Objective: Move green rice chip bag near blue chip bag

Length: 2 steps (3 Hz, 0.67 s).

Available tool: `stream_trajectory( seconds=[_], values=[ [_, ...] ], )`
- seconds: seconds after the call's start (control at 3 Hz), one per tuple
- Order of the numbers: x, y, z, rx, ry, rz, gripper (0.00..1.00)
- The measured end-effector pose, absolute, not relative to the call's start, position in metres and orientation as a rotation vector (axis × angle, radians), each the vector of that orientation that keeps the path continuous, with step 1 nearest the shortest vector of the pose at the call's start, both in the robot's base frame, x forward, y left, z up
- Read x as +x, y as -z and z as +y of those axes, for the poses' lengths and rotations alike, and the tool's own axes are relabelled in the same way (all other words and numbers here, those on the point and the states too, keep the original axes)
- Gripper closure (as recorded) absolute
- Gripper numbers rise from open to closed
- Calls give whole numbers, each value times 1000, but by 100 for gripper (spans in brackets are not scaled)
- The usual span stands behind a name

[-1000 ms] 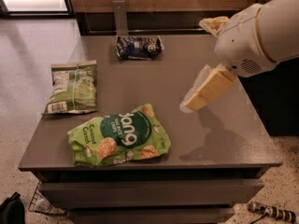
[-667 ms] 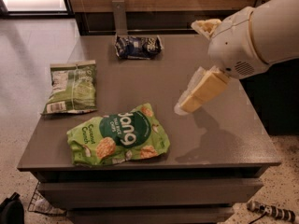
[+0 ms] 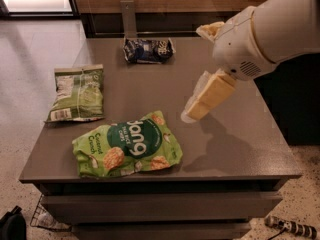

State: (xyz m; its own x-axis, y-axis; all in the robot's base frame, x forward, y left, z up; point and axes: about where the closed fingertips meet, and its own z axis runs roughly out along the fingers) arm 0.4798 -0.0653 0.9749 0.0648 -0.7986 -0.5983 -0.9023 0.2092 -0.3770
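Observation:
The green rice chip bag (image 3: 128,145) is bright lime green with a dark green circle and white lettering. It lies flat near the front edge of the grey table (image 3: 230,149). The blue chip bag (image 3: 148,50) is small and dark navy and lies at the back middle of the table. My gripper (image 3: 192,113) hangs from the white arm above the table, just right of and slightly behind the green rice chip bag's upper right corner. It holds nothing that I can see.
A smaller, flatter pale-green bag (image 3: 77,92) with a white label lies at the table's left side. A grey upright post (image 3: 129,16) stands behind the blue bag. A dark cabinet stands to the right of the table.
My arm and gripper have moved left and slightly down, closer to the green rice chip bag. The bags have not moved.

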Motion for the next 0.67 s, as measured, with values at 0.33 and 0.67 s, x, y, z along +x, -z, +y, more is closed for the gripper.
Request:
stream_trajectory(
  seconds=[0.33, 0.67],
  values=[
    [483, -950, -35, -1722, -246, 1788, 0],
    [473, -915, 2, -1827, -353, 1802, 0]
  ],
)
